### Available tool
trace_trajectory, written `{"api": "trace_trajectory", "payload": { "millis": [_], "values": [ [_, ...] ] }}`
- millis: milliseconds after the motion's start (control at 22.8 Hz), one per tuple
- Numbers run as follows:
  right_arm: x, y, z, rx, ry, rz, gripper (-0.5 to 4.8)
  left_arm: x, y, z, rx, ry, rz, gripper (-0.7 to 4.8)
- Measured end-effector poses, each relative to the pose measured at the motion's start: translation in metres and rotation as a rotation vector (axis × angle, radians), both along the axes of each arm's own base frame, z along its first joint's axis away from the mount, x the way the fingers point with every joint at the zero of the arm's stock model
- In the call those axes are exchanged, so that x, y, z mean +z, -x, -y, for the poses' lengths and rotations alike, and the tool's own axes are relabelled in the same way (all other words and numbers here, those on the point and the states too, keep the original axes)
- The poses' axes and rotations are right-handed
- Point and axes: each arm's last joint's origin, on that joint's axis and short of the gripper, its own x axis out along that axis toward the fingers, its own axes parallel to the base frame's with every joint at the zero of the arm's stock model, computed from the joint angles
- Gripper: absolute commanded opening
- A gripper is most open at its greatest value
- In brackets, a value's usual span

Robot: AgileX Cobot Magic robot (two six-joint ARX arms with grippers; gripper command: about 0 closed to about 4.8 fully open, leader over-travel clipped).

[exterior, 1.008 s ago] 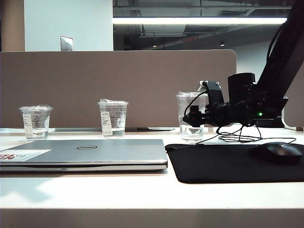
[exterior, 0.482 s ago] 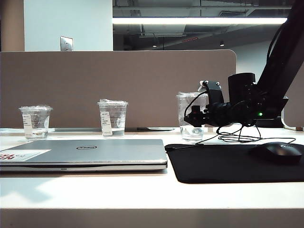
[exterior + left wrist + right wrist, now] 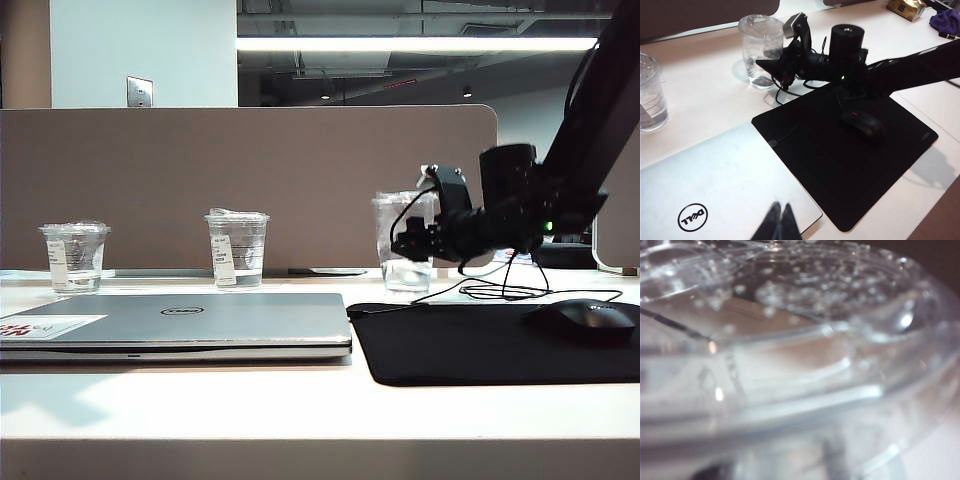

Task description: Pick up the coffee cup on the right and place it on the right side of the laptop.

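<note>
White desk [image 3: 300, 410] against a tan partition [image 3: 250, 180]; bright ceiling strip light [image 3: 420, 44] behind.

Laptop [image 3: 180, 320]: shut, flat at the left front of the desk, round logo on the lid, white-and-red sticker [image 3: 45, 327] at the near left corner. Black mouse mat [image 3: 480, 345] just beside its right edge, black mouse [image 3: 585, 320] lying on the mat's right part. Loose black cables [image 3: 500, 290] trailing over the mat's far edge.

Coffee cup [image 3: 400, 240]: tall, clear, upright, a little water at the bottom, behind the mat's far left corner and just right of the laptop lid. Two shorter labelled cups standing behind the laptop, left cup [image 3: 75, 257] and middle cup [image 3: 238, 248], apart from each other and from the tall one.

Right gripper [image 3: 412, 243]: reaching in level from the right, above the mat, fingers set to either side of the cup's wall about halfway up. They press the plastic. Right wrist camera filled by the cup's blurred, droplet-covered rim; own fingers not visible there. Arm and cables partly masking the cup's right side in the exterior view.

Left gripper [image 3: 776, 225]: hanging over the laptop's near right corner, tips pressed together, nothing between them, touching nothing.

Far corner of the desk, seen from the left wrist: brown box [image 3: 905, 7], purple cloth [image 3: 947, 22].
</note>
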Motion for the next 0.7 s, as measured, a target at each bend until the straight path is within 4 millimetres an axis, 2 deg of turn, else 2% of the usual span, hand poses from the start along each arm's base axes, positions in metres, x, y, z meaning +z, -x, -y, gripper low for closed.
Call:
{"api": "trace_trajectory", "payload": {
  "millis": [88,219,526,570,701],
  "values": [
    [0.013,0.002,0.001,-0.001,0.001,-0.01,2.3,0.0,0.0,0.0,0.0,0.0,0.0,-0.05],
    [0.05,0.009,0.001,-0.001,-0.001,0.002,2.3,0.0,0.0,0.0,0.0,0.0,0.0,-0.05],
    [0.084,0.022,0.003,-0.001,0.006,-0.047,2.3,0.0,0.0,0.0,0.0,0.0,0.0,-0.05],
    [0.097,0.026,0.004,-0.001,0.005,-0.037,2.31,0.0,0.0,0.0,0.0,0.0,0.0,-0.05],
    [0.117,0.032,0.008,0.014,-0.002,-0.01,2.3,0.0,0.0,0.0,0.0,0.0,0.0,-0.05]
  ]
}}
